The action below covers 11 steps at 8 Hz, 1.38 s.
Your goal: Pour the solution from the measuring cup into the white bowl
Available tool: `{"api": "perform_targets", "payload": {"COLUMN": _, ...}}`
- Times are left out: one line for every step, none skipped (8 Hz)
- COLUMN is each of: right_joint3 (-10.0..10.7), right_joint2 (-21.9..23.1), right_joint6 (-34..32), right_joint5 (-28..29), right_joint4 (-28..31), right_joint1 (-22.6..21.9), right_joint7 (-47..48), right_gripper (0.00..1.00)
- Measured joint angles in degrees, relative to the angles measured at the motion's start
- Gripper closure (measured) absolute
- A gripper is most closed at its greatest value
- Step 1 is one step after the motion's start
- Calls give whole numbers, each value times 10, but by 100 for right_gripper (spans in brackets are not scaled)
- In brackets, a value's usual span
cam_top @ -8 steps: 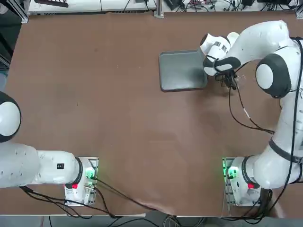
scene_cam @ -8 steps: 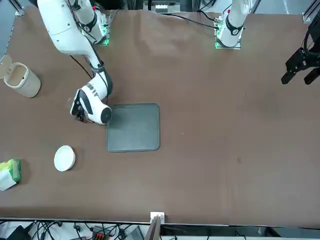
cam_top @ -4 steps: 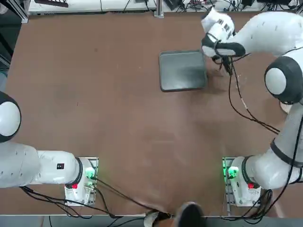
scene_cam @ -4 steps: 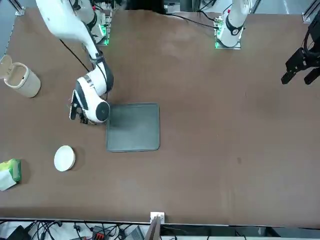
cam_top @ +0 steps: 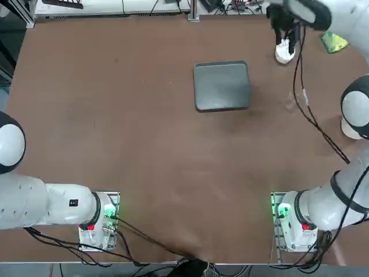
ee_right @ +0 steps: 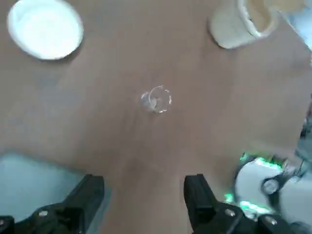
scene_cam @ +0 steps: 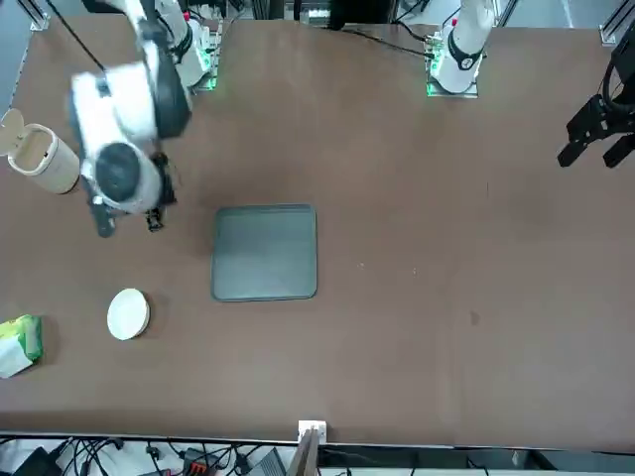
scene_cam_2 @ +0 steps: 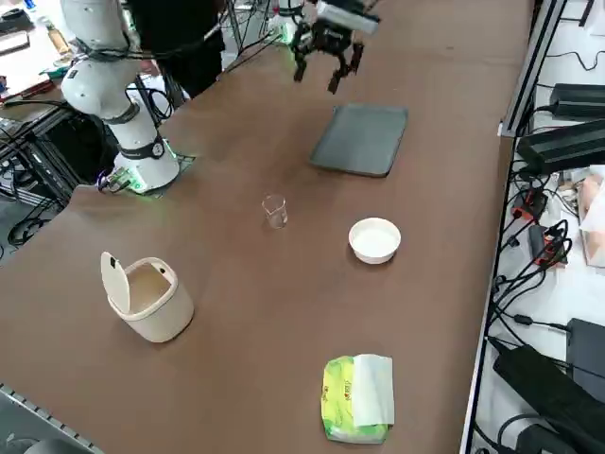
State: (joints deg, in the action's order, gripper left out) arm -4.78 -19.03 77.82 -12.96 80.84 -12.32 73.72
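The measuring cup [scene_cam_2: 274, 210] is a tiny clear glass standing upright on the brown table, between the grey tray and the lidded mug. The white bowl [scene_cam_2: 374, 238] sits a short way from it, toward the table's far edge; it also shows in the front view as the white bowl [scene_cam: 128, 313]. My right gripper [scene_cam_2: 321, 74] hangs open and empty high above the table, over the tray's side. In the wrist view the measuring cup [ee_right: 156, 99] lies well beyond the open right gripper [ee_right: 144, 195], with the white bowl [ee_right: 45, 29] farther off. The raised arm hides the cup in the front view.
A grey square tray [scene_cam_2: 360, 139] lies flat beside the cup. An off-white mug-like vessel with a flip lid [scene_cam_2: 146, 298] stands at the robot's right end of the table. A green wipes packet [scene_cam_2: 357, 397] lies near that end's far corner.
The right arm has risen from low beside the tray and cup to high above the table, swinging toward the far edge. Its fingers stayed open; the cup and bowl have not moved.
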Motion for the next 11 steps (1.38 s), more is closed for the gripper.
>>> {"api": "perform_targets", "payload": {"right_joint3": 2, "right_joint2": 1, "right_joint6": -7, "right_joint5": 22, "right_joint4": -21, "right_joint1": 20, "right_joint7": -103, "right_gripper": 0}}
{"api": "perform_targets", "payload": {"right_joint3": 3, "right_joint2": 3, "right_joint6": -8, "right_joint5": 48, "right_joint4": -32, "right_joint1": 45, "right_joint7": -206, "right_gripper": 0}}
{"api": "perform_targets", "payload": {"right_joint3": 4, "right_joint2": 10, "right_joint6": -9, "right_joint5": 80, "right_joint4": -38, "right_joint1": 75, "right_joint7": -310, "right_gripper": 0}}
{"api": "perform_targets", "payload": {"right_joint3": 4, "right_joint2": 22, "right_joint6": -9, "right_joint5": 104, "right_joint4": -41, "right_joint1": 104, "right_joint7": -414, "right_gripper": 0}}
{"api": "perform_targets", "payload": {"right_joint3": 4, "right_joint2": 37, "right_joint6": -10, "right_joint5": 114, "right_joint4": -41, "right_joint1": 123, "right_joint7": -499, "right_gripper": 0}}
{"api": "perform_targets", "payload": {"right_joint3": 4, "right_joint2": 51, "right_joint6": -8, "right_joint5": 117, "right_joint4": -38, "right_joint1": 130, "right_joint7": -564, "right_gripper": 0}}
{"api": "perform_targets", "payload": {"right_joint3": 4, "right_joint2": 71, "right_joint6": 0, "right_joint5": 117, "right_joint4": -25, "right_joint1": 131, "right_joint7": -609, "right_gripper": 0}}
{"api": "perform_targets", "payload": {"right_joint3": 3, "right_joint2": 100, "right_joint6": 19, "right_joint5": 117, "right_joint4": 5, "right_joint1": 130, "right_joint7": -649, "right_gripper": 0}}
{"api": "perform_targets", "payload": {"right_joint3": 3, "right_joint2": 135, "right_joint6": 38, "right_joint5": 117, "right_joint4": 44, "right_joint1": 130, "right_joint7": -693, "right_gripper": 0}}
{"api": "perform_targets", "payload": {"right_joint3": 5, "right_joint2": 168, "right_joint6": 51, "right_joint5": 117, "right_joint4": 81, "right_joint1": 130, "right_joint7": -737, "right_gripper": 0}}
{"api": "perform_targets", "payload": {"right_joint3": 19, "right_joint2": 192, "right_joint6": 54, "right_joint5": 117, "right_joint4": 105, "right_joint1": 127, "right_joint7": -777, "right_gripper": 0}}
